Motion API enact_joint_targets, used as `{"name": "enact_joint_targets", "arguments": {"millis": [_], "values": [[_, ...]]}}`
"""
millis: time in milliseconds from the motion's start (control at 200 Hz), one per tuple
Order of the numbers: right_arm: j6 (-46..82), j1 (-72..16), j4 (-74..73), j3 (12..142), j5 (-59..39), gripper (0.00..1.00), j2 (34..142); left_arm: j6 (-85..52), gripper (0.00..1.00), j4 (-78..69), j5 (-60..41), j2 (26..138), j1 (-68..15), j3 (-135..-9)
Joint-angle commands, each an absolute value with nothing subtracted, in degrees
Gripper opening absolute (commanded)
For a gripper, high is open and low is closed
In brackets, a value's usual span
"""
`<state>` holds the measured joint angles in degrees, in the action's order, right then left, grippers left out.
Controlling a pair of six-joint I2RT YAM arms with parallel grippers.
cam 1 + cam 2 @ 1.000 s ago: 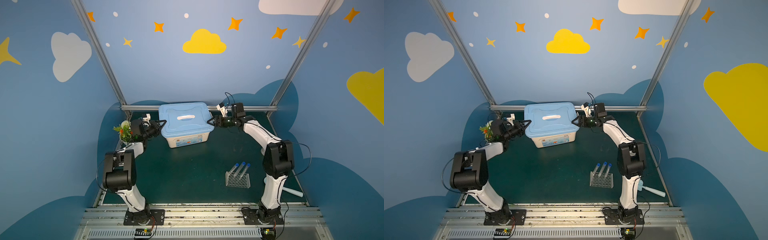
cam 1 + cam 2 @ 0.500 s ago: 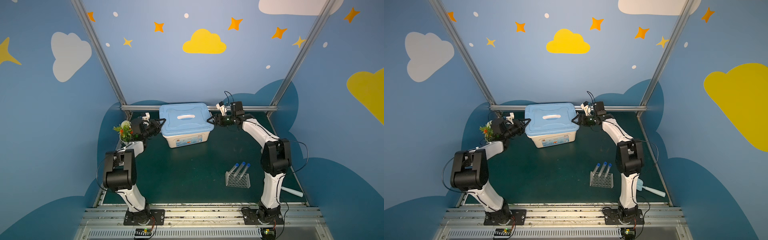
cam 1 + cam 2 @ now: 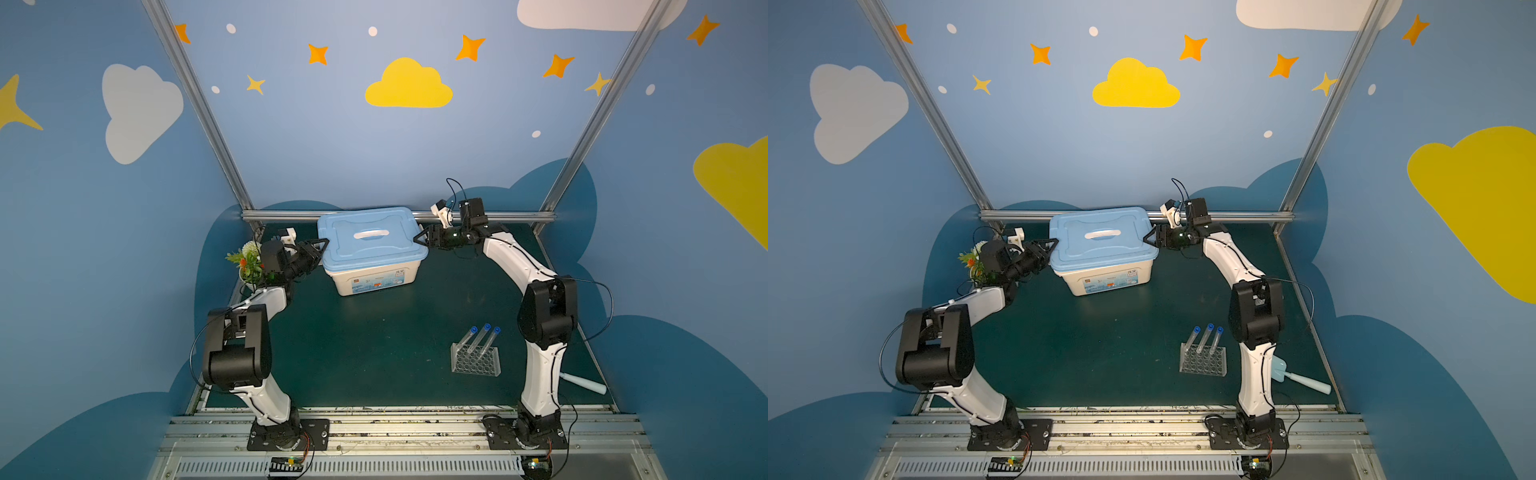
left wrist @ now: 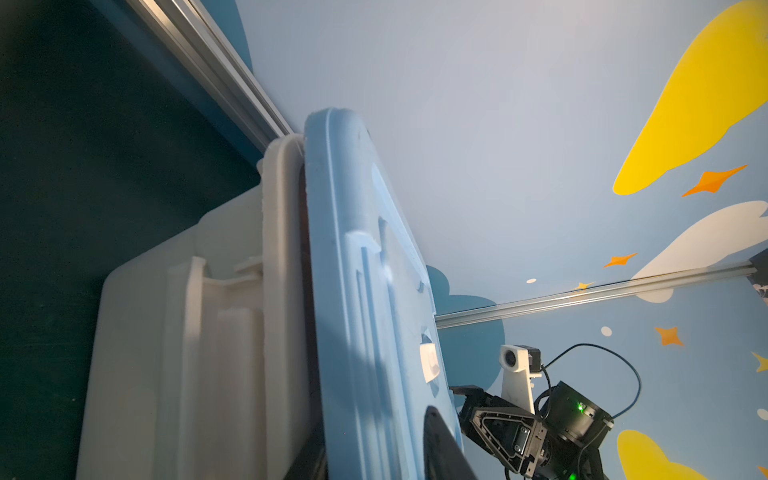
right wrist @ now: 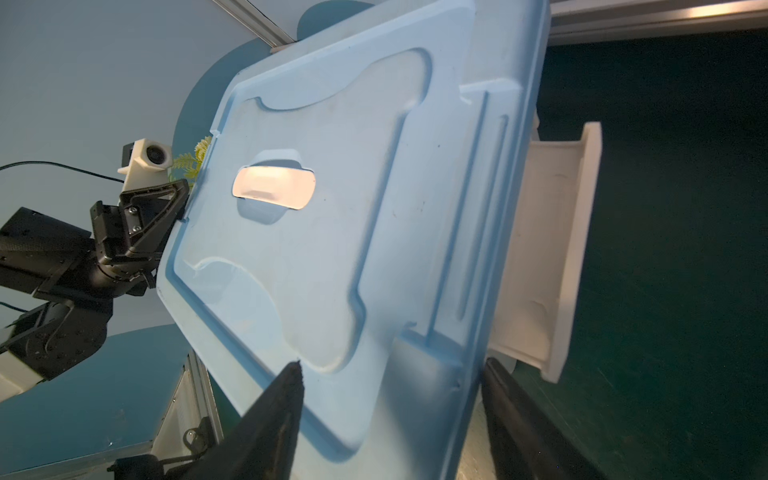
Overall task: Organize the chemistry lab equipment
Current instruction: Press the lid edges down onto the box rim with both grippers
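Observation:
A white storage box (image 3: 374, 280) (image 3: 1108, 282) with a pale blue lid (image 3: 370, 237) (image 3: 1100, 237) stands at the back middle of the table, lid resting on it. My left gripper (image 3: 322, 249) (image 4: 374, 428) is open at the lid's left edge, one finger over the lid (image 4: 353, 249) and one under its rim. At the lid's right edge my right gripper (image 3: 417, 239) (image 5: 392, 362) is open wide, its fingers astride the lid (image 5: 332, 208). Three blue-capped test tubes (image 3: 482, 338) (image 3: 1204, 338) lean in a clear holed rack (image 3: 476, 359) (image 3: 1203, 361) at the front right.
A white potted plant (image 3: 247, 262) (image 3: 973, 262) sits just behind my left wrist. A pale blue scoop (image 3: 1296, 376) lies behind my right arm's base. The box's white side latch (image 5: 552, 249) sticks out on the right side. A metal rail (image 3: 291, 216) runs close behind the box.
My left gripper's jaws have spread apart at the lid's left edge. The right gripper, the box and the rack have hardly moved.

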<state>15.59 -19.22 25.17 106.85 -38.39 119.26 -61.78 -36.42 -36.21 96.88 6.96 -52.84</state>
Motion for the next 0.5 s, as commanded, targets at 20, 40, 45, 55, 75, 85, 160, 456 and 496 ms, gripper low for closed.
{"name": "enact_joint_targets", "arguments": {"millis": [20,40,45,55,75,85,160,456,496], "values": [[13.6,-19.6,27.7,110.4,-38.5,0.67,121.3,-58.9,0.38,-27.0,-36.3,96.4,6.0,-49.9],[13.4,-19.6,28.1,110.8,-38.4,0.67,121.5,-58.6,0.38,-26.6,-36.2,96.2,5.9,-49.8],[13.3,-19.6,28.2,110.8,-38.4,0.67,121.6,-58.5,0.38,-26.5,-36.2,96.1,6.0,-49.8],[13.2,-19.6,28.4,111.1,-38.3,0.67,121.7,-58.3,0.38,-26.4,-36.1,96.0,6.0,-49.7],[12.9,-19.6,28.7,111.4,-38.2,0.67,121.8,-58.0,0.38,-26.0,-36.0,95.7,5.9,-49.7],[12.8,-19.6,28.8,111.5,-38.1,0.67,122.0,-57.9,0.38,-25.8,-36.0,95.7,5.9,-49.6],[12.3,-19.7,29.4,112.0,-37.9,0.67,122.3,-57.3,0.38,-25.1,-35.9,95.1,5.8,-49.2],[11.4,-19.6,30.1,112.1,-37.5,0.66,122.6,-55.6,0.38,-23.1,-35.0,91.9,5.6,-47.3],[11.5,-19.6,30.1,112.2,-37.5,0.66,122.6,-55.1,0.38,-22.7,-34.6,91.2,5.6,-46.9]]}}
